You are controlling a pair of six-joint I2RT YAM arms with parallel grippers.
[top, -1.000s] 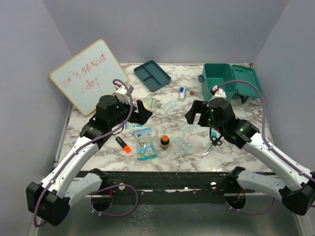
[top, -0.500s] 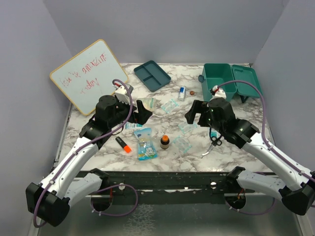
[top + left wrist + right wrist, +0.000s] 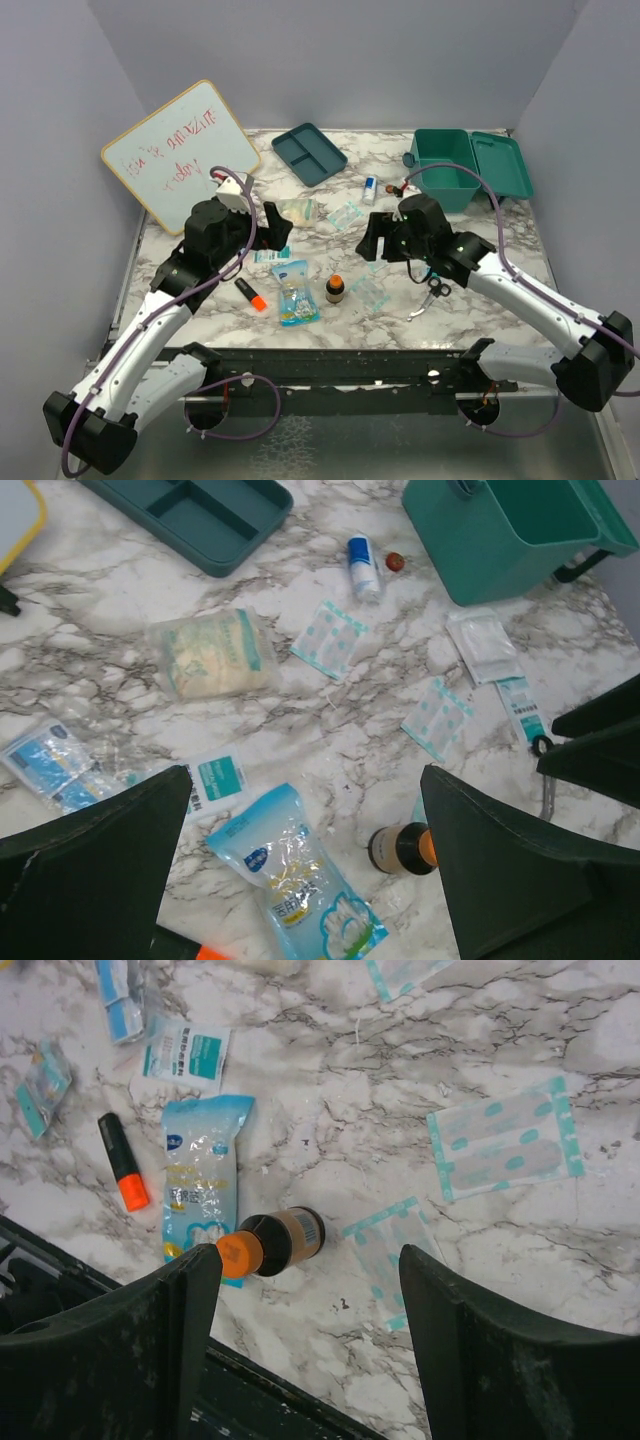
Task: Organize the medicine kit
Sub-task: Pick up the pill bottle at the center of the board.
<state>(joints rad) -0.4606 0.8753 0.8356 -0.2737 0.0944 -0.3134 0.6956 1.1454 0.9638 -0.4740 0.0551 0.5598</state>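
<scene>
Teal-green and rectangular, the plastic medicine kit stands at the far right corner of the marbled surface. Its hinged lid is thrown back toward the lilac right wall, and what we can see of its inside holds nothing. So we judge the task barely begun. The brown bottle with the orange cap, the blue-and-clear pouch, the black-and-orange marker, the dark-handled scissors, the small white tube, the yellowish gauze pack and several flat plaster sachets all lie loose across the middle. The left tool and right tool both hang above this litter, fingers spread and nothing between them, the right one over the bottle. Room is tight at the kit, which sits close to the back wall and the right wall, while bottle, pouch and marker lie near the front edge. The marble in front of the kit, despite a white packet and a sachet lying there, looks to us the clearest lane for carrying things in.
</scene>
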